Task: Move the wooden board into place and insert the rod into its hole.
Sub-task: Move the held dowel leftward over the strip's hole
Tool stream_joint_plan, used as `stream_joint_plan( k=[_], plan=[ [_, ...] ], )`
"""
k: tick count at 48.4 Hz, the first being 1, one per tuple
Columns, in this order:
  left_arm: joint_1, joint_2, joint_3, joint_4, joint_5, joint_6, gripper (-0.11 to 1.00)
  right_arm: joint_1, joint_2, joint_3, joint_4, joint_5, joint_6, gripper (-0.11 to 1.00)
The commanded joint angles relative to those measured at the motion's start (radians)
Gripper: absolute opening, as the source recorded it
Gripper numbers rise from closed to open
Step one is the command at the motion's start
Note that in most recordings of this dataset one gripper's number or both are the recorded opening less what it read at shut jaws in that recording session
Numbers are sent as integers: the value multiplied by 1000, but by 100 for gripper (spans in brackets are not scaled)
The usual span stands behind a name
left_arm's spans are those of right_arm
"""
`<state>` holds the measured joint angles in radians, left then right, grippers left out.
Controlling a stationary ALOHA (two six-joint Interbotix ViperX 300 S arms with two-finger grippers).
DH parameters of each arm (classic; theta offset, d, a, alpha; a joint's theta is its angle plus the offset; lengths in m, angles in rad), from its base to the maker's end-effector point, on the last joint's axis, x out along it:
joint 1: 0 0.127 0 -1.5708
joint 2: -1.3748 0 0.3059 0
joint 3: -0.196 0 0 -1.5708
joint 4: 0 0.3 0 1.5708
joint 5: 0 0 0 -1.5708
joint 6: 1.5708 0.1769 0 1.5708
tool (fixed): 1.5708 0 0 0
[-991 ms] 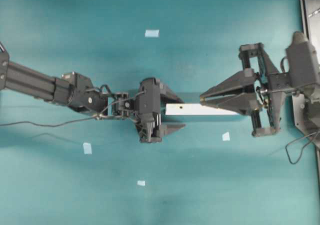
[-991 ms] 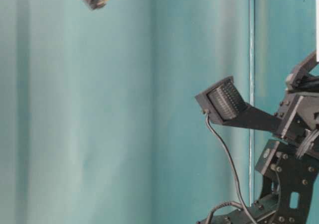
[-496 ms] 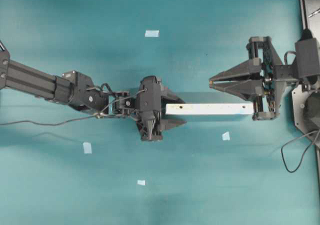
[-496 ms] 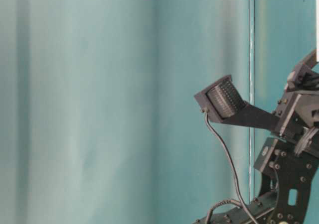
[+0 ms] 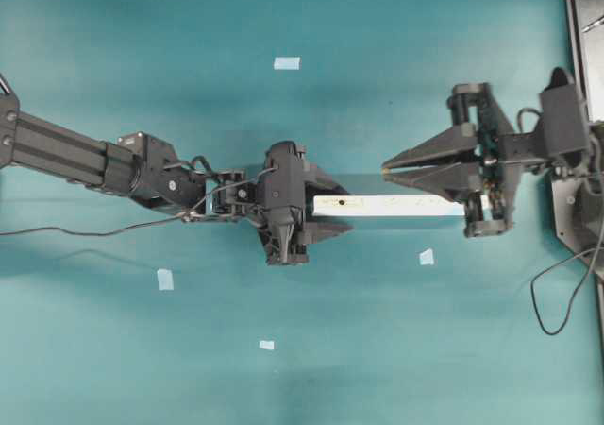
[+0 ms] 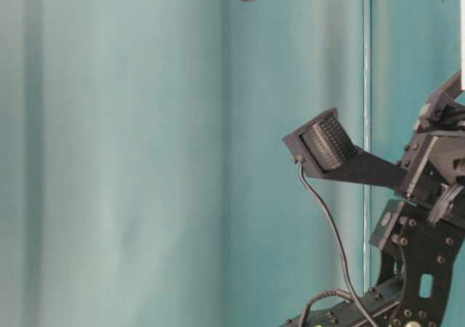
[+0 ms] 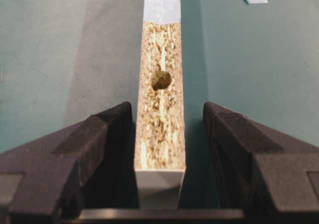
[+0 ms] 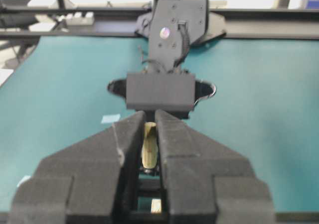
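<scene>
Overhead view: the wooden board lies flat on the teal worktop, long axis running left to right, about mid-scene. Its left end sits inside the left end effector; a small dark hole shows just right of those fingers.

Left wrist view: the board runs straight away from the camera between the two fingers. The near end face is white, the top surface pale and speckled. The hole is open. A light-blue patch crosses the board farther along. The left finger lies against the board's side; on the right a narrow dark strip remains, and contact there cannot be confirmed. Jaws part-way in around the board's left end; firm grasp not confirmed.

The right end effector points left, over the board's right half in the overhead view. Right wrist view: its fingers are drawn nearly together, clenched on the rod, a short off-white peg standing upright between the pads. Its tip is well above the board.

Pale-blue tape squares are scattered on the worktop, well apart from the board.

Table-level view: one ribbed wrist camera on the right; a pale object held in a dark tip at the top edge, too cropped to identify.
</scene>
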<state>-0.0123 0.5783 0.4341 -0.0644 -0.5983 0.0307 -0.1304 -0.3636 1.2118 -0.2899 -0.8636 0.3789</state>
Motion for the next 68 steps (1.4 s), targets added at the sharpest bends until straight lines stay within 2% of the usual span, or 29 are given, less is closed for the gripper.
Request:
stream_joint_plan(
  k=[1, 15, 37, 53, 68],
  plan=[
    [21, -2, 6, -3, 31, 2, 54, -2, 43, -12, 2, -52, -5, 10],
    [21, -2, 35, -3, 34, 2, 54, -2, 161, -15, 2, -155, -54, 10],
    [23, -32, 44, -3, 67, 0, 54, -3, 187, -14, 3, -170, -67, 10],
    [23, -74, 48, -3, 32, 0, 21, -3, 187, -12, 3, -167, -67, 10],
    [20, -63, 44, -3, 29, -2, 21, -2, 207, -17, 3, -170, -69, 10]
  ],
)
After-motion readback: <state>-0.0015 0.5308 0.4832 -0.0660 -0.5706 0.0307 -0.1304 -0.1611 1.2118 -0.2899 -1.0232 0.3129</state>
